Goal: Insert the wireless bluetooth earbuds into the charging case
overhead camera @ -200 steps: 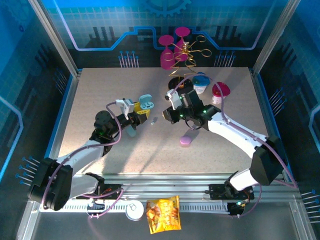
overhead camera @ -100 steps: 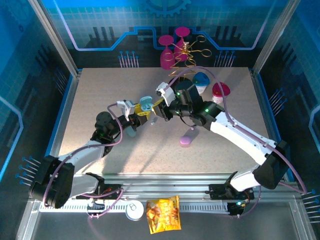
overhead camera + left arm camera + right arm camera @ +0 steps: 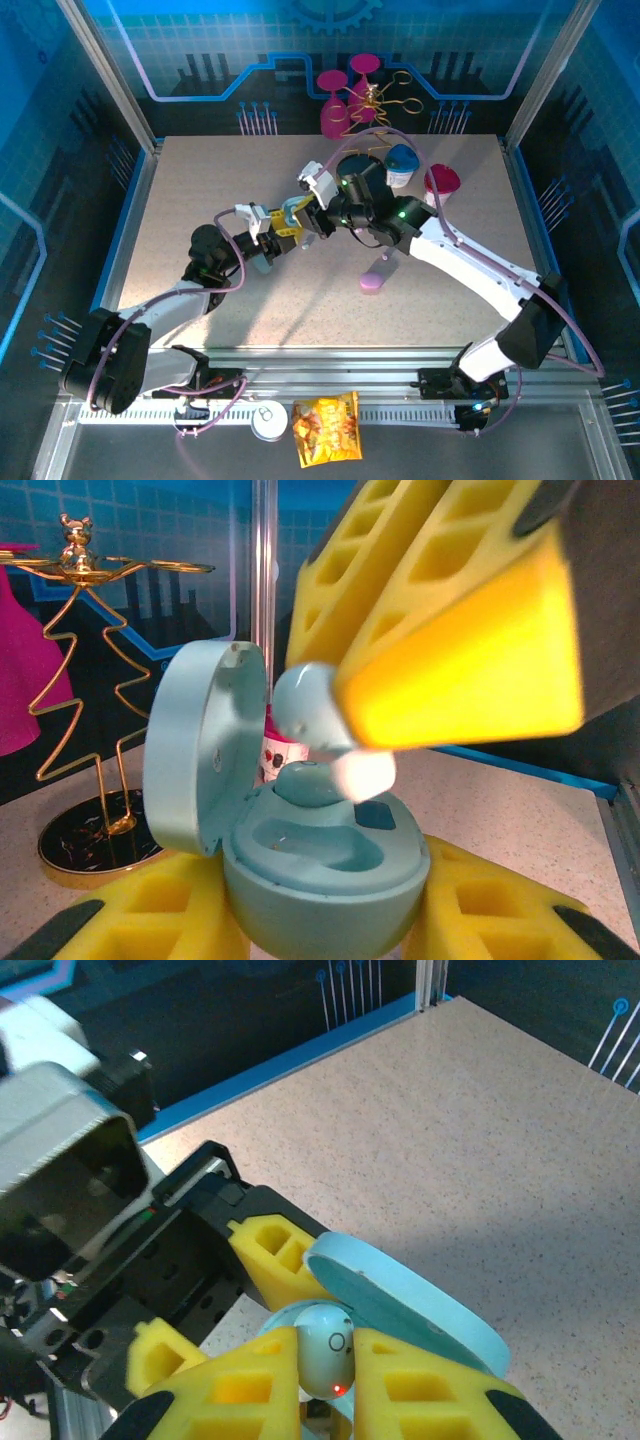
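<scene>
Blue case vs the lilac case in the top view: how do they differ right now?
Colour: the blue case is pale blue, the lilac case pinkish lilac.
Lid: the blue case stands open, the lilac case looks closed.
Support: the blue case is clamped in the left gripper, the lilac case lies free on the table.
Both are small rounded pill shapes.

A robotics lab test cell: a speckled worktop (image 3: 200, 210) fenced by aluminium posts (image 3: 110, 75) and blue circuit-print backdrop panels (image 3: 200, 50), two white robot arms (image 3: 165, 300) bolted to metal rails (image 3: 340, 372).
</scene>
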